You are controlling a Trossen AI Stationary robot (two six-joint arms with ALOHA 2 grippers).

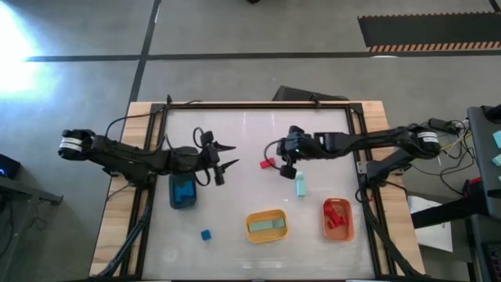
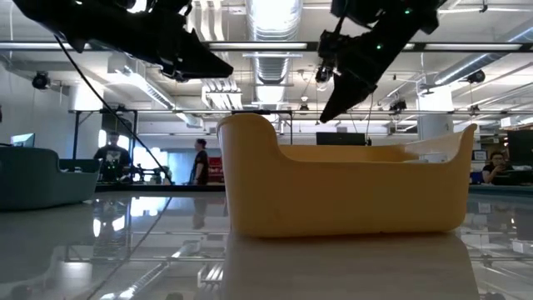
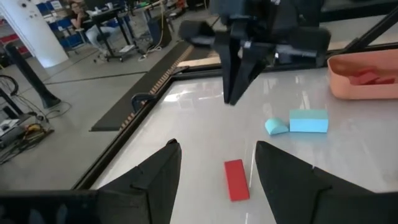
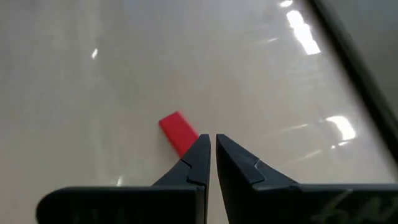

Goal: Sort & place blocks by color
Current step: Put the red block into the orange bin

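A red block [image 1: 268,164] lies flat on the table near its middle. My right gripper [image 4: 211,142] hangs shut well above it, holding nothing. My left gripper [image 3: 217,163] stands open and nearly level, facing the same red block [image 3: 236,179] from the table's left, apart from it. Two mint blocks [image 1: 300,186] lie together on the table right of the red one. A blue cube [image 1: 206,234] sits alone near the front. In the low view both grippers hang high, the right one [image 2: 326,115] pointing down.
Three bins stand on the table: a grey-blue one [image 1: 183,190] with blue blocks, a yellow one [image 1: 267,226] with a mint block, an orange one [image 1: 337,219] with red blocks. The two grippers [image 1: 232,155] [image 1: 274,155] face each other closely over mid-table.
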